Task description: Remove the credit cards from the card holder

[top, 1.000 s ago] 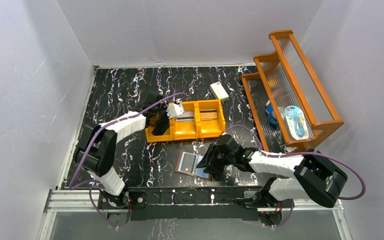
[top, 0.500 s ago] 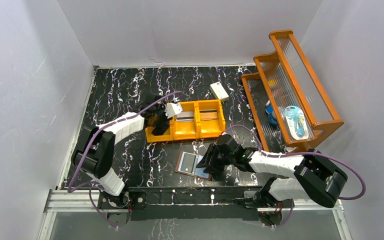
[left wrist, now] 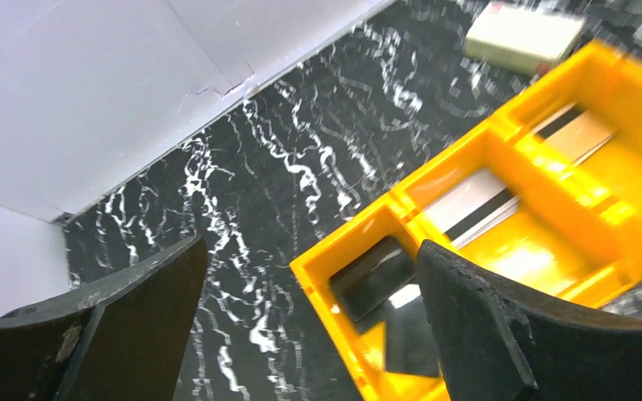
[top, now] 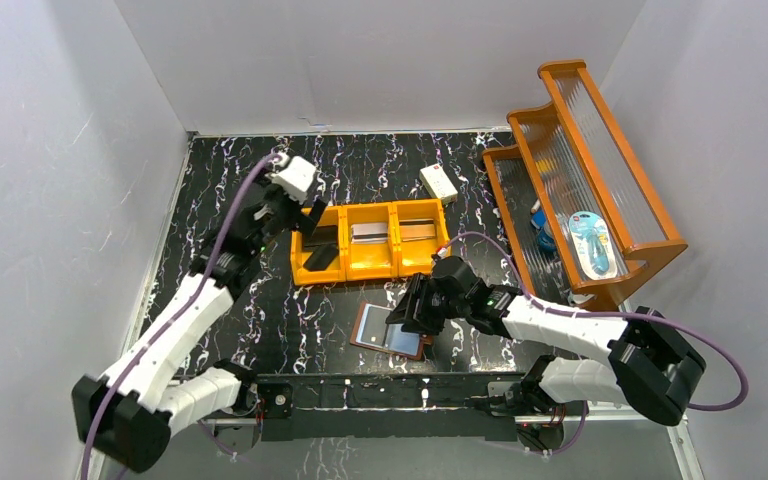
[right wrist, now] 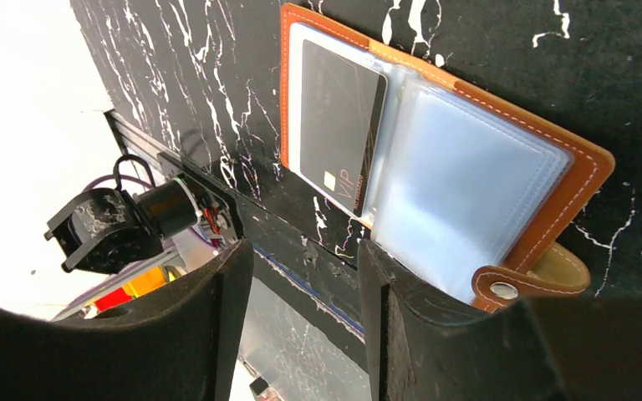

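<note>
Right wrist: VIP-marked credit card (right wrist: pixel 338 117) in card holder (right wrist: pixel 587 170); right hand (right wrist: pixel 305 280) and left hand (left wrist: pixel 311 284) spread empty.

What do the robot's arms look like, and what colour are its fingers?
The left arm and the right arm are white tubes with black joints. A purple cable loops along each one. The left gripper and the right gripper each have two chunky matt black fingers, a bit scuffed.
</note>
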### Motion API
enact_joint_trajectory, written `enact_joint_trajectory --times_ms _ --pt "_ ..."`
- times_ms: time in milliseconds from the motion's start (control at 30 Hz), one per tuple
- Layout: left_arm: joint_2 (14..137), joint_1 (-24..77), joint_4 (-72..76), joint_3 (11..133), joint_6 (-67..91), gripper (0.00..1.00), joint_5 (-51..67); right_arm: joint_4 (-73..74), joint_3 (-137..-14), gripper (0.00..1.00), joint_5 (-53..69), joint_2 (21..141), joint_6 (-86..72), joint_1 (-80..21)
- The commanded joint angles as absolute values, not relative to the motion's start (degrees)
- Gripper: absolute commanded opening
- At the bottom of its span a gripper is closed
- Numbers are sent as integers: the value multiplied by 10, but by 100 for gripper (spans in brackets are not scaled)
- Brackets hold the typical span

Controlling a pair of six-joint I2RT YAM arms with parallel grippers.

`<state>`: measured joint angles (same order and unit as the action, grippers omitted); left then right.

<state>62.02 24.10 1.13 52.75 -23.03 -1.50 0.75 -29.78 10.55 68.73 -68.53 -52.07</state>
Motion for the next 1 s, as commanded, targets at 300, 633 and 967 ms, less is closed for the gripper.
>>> enact_joint_trajectory --times_ms 300,633,967 --pt "497 237 -161 510 164 97 162 -54 -300 58 89 689 -708 -518" --pt "499 249 -146 393 282 84 302 -79 -305 57 109 753 -730 -519" --pt "589 375 -149 386 299 73 254 -90 -328 53 131 804 -732 -519"
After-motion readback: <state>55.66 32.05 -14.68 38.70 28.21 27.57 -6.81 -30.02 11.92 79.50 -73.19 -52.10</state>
